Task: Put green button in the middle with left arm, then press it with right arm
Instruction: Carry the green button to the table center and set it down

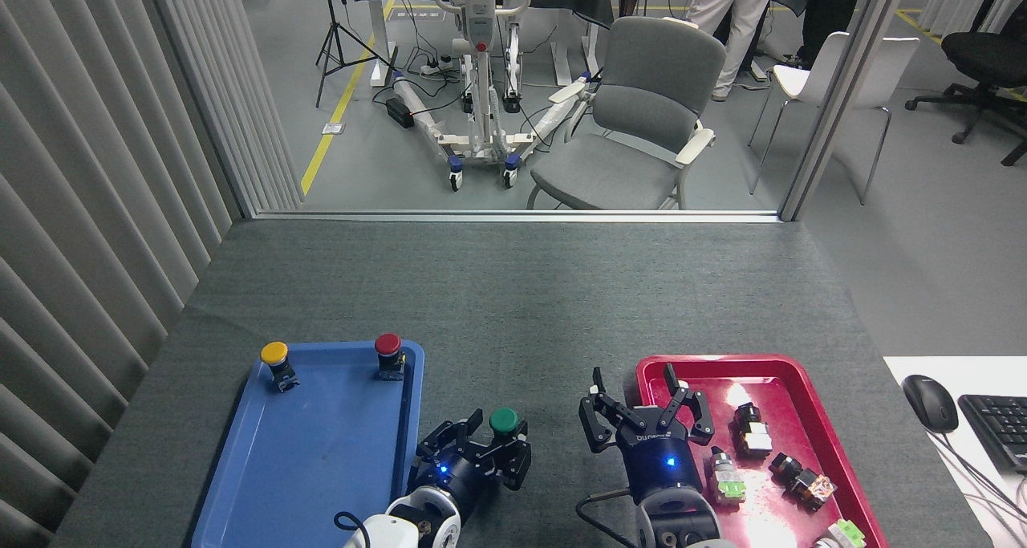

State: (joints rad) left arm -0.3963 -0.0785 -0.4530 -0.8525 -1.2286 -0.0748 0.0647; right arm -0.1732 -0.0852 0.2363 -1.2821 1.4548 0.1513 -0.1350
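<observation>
Faintly, unreadable white lettering, right end effector [639,394]

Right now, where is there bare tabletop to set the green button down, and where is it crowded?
Bare felt runs between the blue tray and the red tray, widening to the whole table toward the far edge. Near the front that strip is crowded: the green button stands there at the open left gripper, with the open right gripper beside it.

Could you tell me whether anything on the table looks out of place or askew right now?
Nothing looks damaged or spilled. The small parts in the red tray lie scattered at odd angles, while the yellow button and red button stand upright in the blue tray.
</observation>
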